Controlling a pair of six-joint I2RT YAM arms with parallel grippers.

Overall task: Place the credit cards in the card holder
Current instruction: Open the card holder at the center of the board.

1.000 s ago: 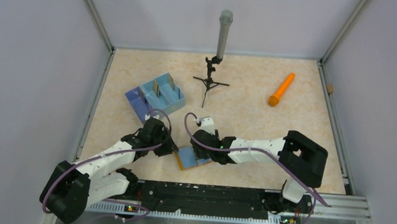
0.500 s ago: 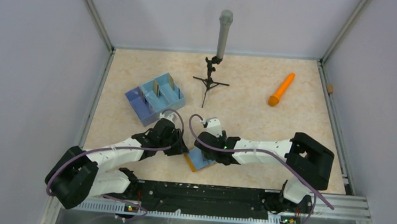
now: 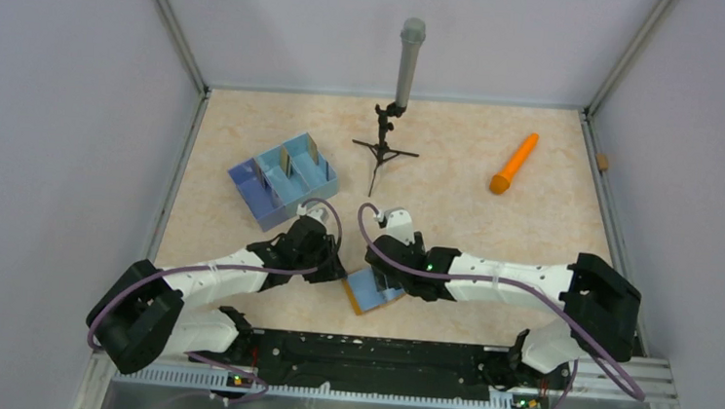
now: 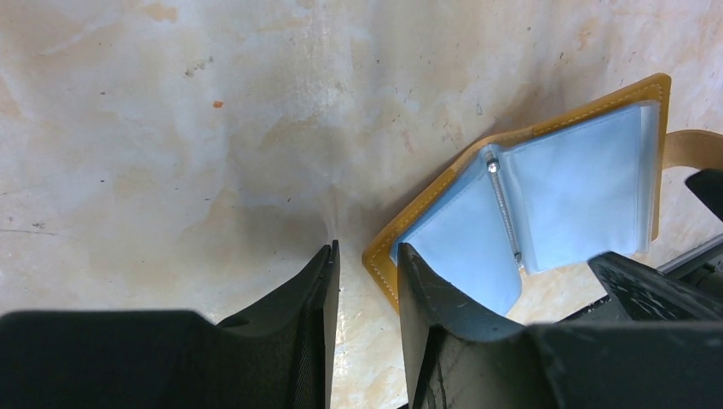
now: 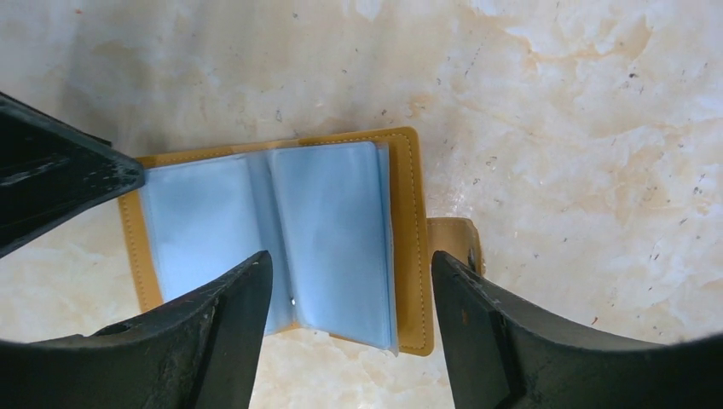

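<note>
The card holder [image 3: 372,290] lies open on the table near the front, mustard-orange outside with pale blue pockets [image 5: 332,221] facing up and its snap tab [image 5: 454,239] sticking out. My left gripper [image 3: 336,267] is at its left edge, jaws a narrow gap apart; one fingertip [image 4: 418,290] rests over the blue pocket by the corner, and nothing is gripped. My right gripper [image 5: 349,285] stands wide open, low over the holder's right half [image 4: 580,187]. Two credit cards [image 3: 286,162] stand upright in the blue tray.
The blue divided tray [image 3: 266,197] sits behind the left arm. A small tripod holding a grey cylinder [image 3: 407,66] stands at the back centre. An orange cone-shaped stick [image 3: 514,164] lies at the back right. Metal rails border the table.
Both grippers and the card holder have shifted to the right. The left gripper has stayed at the holder's left edge and narrowed slightly. The right jaws have widened.
</note>
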